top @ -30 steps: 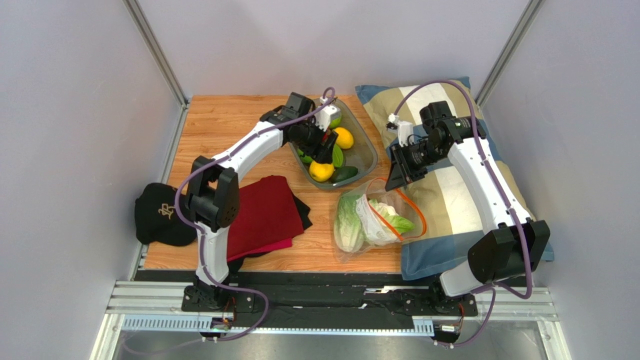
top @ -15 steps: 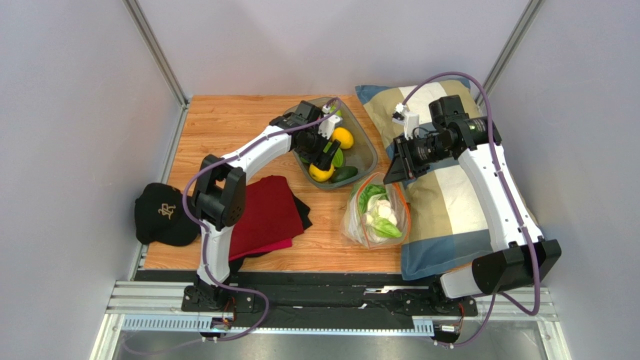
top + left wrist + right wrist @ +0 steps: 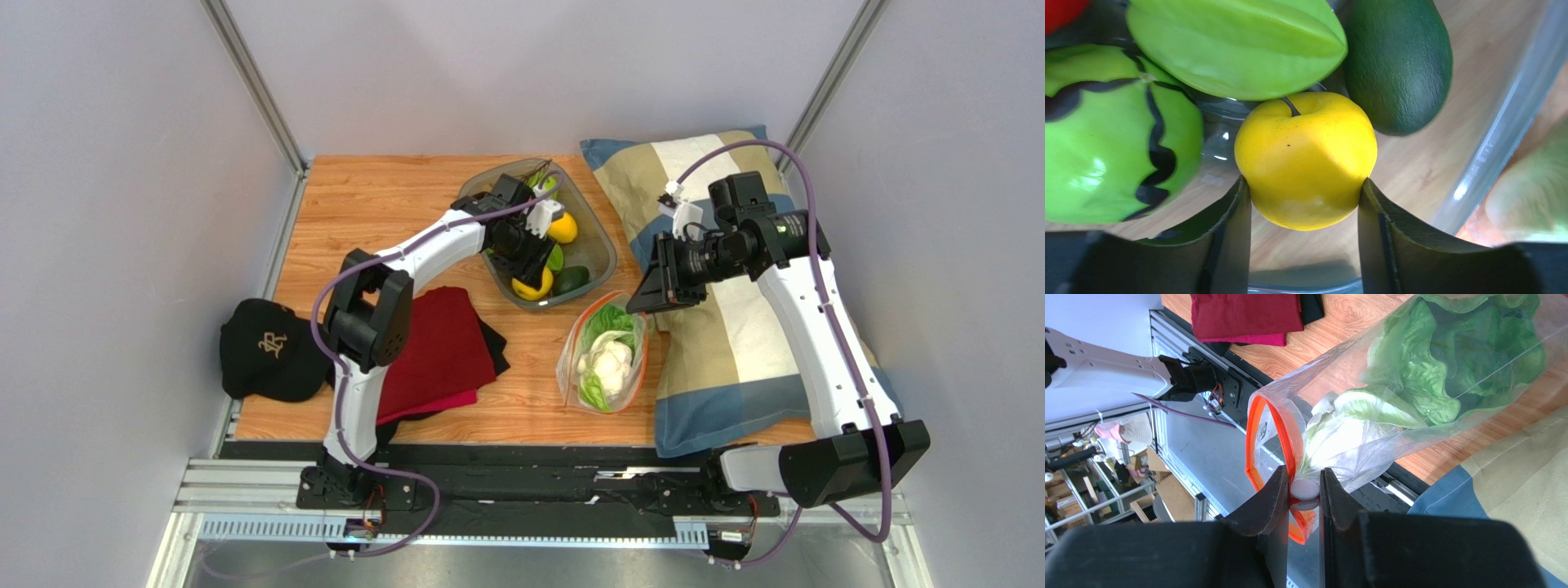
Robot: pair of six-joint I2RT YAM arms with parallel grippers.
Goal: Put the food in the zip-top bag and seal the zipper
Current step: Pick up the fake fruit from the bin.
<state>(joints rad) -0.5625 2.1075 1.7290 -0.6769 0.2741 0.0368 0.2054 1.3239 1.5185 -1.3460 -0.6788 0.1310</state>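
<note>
- The left end effector (image 3: pixel 1303 187) is down inside the tray (image 3: pixel 604 260). Its two fingers are set to the width of the yellow fruit (image 3: pixel 1306 162) and press on both sides of it.
- The yellow fruit sits on the tray floor at the near side of the tray. A striped green fruit (image 3: pixel 1109 153), a ridged green fruit (image 3: pixel 1235 43) and a dark green one (image 3: pixel 1401 61) crowd around it. It is one of the pieces of food not yet bagged, so lifting it out and carrying it over is the step in hand.
- The bag (image 3: pixel 599 368) lies on the tabletop (image 3: pixel 368 196) just off the tray's near right corner. Its mouth is raised toward the tray.
- The cabbage (image 3: pixel 1468 349) is already inside the bag, at the end nearest the tray. That part looks done.
- The cauliflower (image 3: pixel 610 360) shows as a white lump in the middle of the bag, beside the leaves, so it appears to be in as well.
- The zipper (image 3: pixel 1257 441) gapes in an open orange loop. Nothing is sealed yet, and I judge that to be the last job left.
- The right end effector (image 3: pixel 1303 487), to the right of the tray, is narrowed to a pinch on the bag's mouth edge at the zipper, and holds that side up.
- By my reckoning two items are in, with at least one transfer and the sealing to come.
</note>
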